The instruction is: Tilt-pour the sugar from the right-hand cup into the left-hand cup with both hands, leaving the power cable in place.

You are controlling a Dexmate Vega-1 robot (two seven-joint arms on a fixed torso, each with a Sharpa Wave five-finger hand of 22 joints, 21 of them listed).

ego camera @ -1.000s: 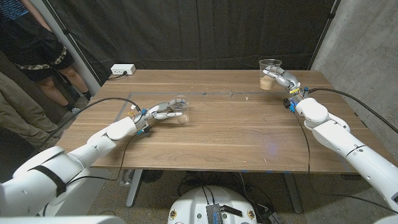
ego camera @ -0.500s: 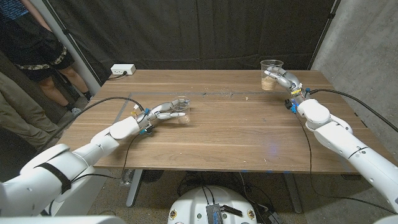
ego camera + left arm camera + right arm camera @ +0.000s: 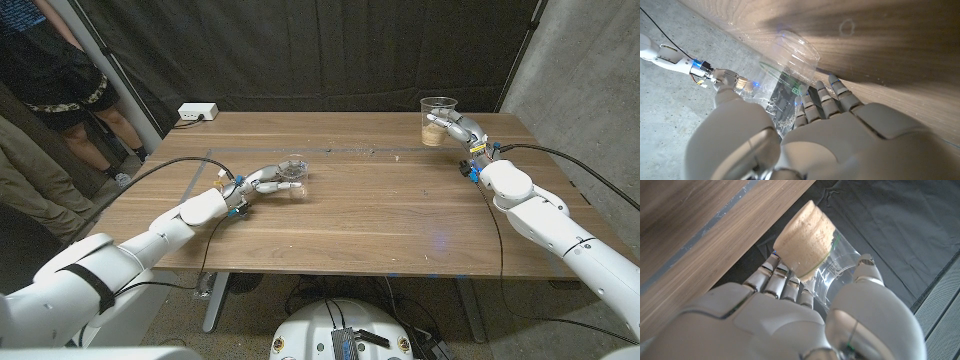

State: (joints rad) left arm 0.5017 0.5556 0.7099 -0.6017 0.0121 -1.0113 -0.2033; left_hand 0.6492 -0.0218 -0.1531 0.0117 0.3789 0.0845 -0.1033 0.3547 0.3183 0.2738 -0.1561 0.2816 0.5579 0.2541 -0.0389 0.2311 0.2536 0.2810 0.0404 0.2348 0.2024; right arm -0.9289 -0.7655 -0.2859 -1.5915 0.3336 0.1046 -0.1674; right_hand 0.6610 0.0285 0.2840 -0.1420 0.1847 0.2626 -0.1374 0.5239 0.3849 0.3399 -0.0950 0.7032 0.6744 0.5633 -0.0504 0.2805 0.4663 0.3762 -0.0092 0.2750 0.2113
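Wooden table, broad bare middle. Near far-right corner, right hand grasping sugar cup. Toward left edge, left hand grasping empty cup. White power box at far-left corner.

A brown wooden table with visible grain fills the middle of the head view. A white rectangular power strip sits at its far left corner, close to the edge. A black fabric curtain hangs behind the table across its whole width. A grey concrete wall stands to the right. A person in dark clothing stands at the left edge, beside the curtain, bare legs partly visible.
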